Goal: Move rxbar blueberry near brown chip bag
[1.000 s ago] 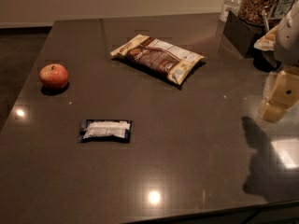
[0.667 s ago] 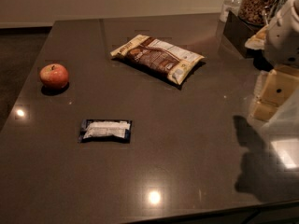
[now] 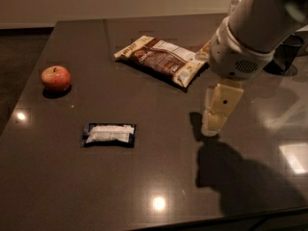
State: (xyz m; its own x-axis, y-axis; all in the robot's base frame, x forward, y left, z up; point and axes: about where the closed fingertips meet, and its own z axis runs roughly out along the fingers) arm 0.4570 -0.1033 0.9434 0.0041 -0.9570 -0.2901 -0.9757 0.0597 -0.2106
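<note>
gripper point(image 3: 211, 126) right of rxbar blueberry point(image 3: 109, 134) | well apart (open tabletop point(image 3: 163, 146) between)

Colours on my glossy dark-brown table point(image 3: 57, 177)
My cream gripper point(image 3: 212, 127) hangs over it; flat bar wrapper point(image 3: 109, 134) dark blue, white-panelled; pillow-shaped chip bag point(image 3: 161, 60) brown, cream-ended; round apple point(image 3: 56, 78) red.

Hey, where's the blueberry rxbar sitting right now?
In the camera view the rxbar blueberry lies flat on the table, left of centre, nearer than the apple and the brown chip bag; the gripper hangs off to its right, not touching it.
</note>
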